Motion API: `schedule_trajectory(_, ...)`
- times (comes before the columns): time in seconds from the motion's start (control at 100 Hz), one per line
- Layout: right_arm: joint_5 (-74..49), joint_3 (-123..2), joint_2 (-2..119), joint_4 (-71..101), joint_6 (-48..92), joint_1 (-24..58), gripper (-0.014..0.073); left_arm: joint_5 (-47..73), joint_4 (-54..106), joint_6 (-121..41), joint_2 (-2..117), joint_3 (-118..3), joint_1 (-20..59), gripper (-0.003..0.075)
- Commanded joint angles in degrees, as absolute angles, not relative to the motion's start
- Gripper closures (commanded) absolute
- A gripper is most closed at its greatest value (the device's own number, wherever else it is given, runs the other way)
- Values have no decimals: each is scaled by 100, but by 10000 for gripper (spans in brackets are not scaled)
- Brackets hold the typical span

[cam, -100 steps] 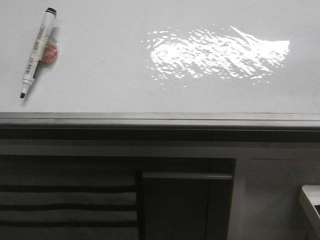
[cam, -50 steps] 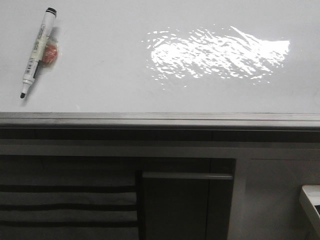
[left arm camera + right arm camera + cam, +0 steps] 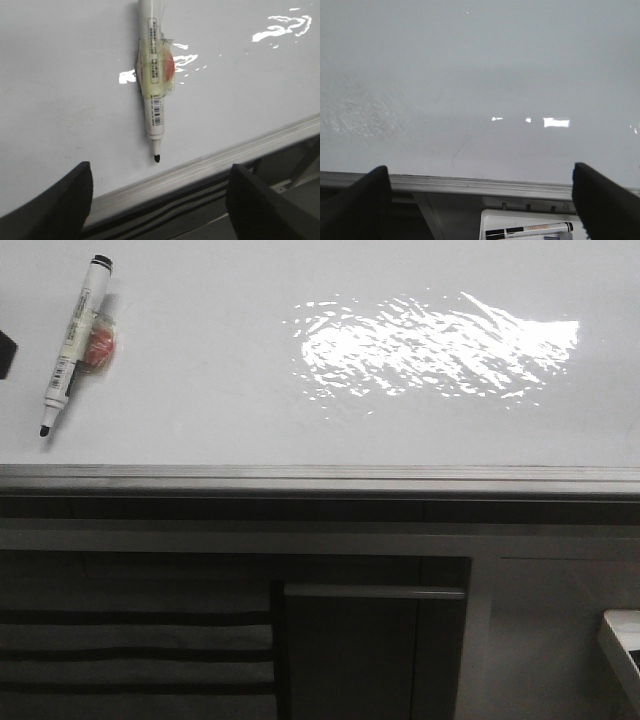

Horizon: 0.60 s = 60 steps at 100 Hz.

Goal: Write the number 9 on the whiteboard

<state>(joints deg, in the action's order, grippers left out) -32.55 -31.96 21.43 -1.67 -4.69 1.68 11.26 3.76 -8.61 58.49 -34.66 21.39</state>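
Note:
The whiteboard [image 3: 220,390] is glossy white, with bright rippled glare and a grey metal edge strip [image 3: 320,477]. No number 9 shows on it. A white marker [image 3: 74,342] with a black cap end and a bare black tip lies on the board at the left. It is taped to a small red-orange piece [image 3: 101,346]. In the left wrist view the marker [image 3: 154,85] points its tip at my left gripper [image 3: 160,205], which is open, empty and short of the tip. A dark bit of it [image 3: 5,353] shows at the front view's left edge. My right gripper [image 3: 480,205] is open and empty, facing bare board [image 3: 480,75].
Below the board edge are dark cabinet panels [image 3: 370,650]. A white tray [image 3: 625,650] stands at the lower right. In the right wrist view the tray [image 3: 510,220] holds another marker [image 3: 530,231].
A dark part of my left gripper has come into the front view at the left edge, beside the marker. The marker has not moved.

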Motion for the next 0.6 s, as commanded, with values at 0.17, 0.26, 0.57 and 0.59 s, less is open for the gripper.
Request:
schedule_trajectory(0.17, -2895, -3395, 2232, -179, -431, 187, -55, -996, 141, -877, 6842, -3658, 2180, 208)
schedule_trajectory(0.26, -2895, -3395, 2232, -179, -431, 187, -55, -1404, 141, -877, 7142, -3658, 2180, 208)
schedule_trajectory(0.57, -2895, -3395, 2232, -179, -431, 187, -55, -2103, 56, -877, 7692, -3658, 2180, 233)
schedule_trajectory(0.59, -2895, -3395, 2232, -179, -431, 187, -55, -2103, 56, -877, 7693, -3658, 2180, 249)
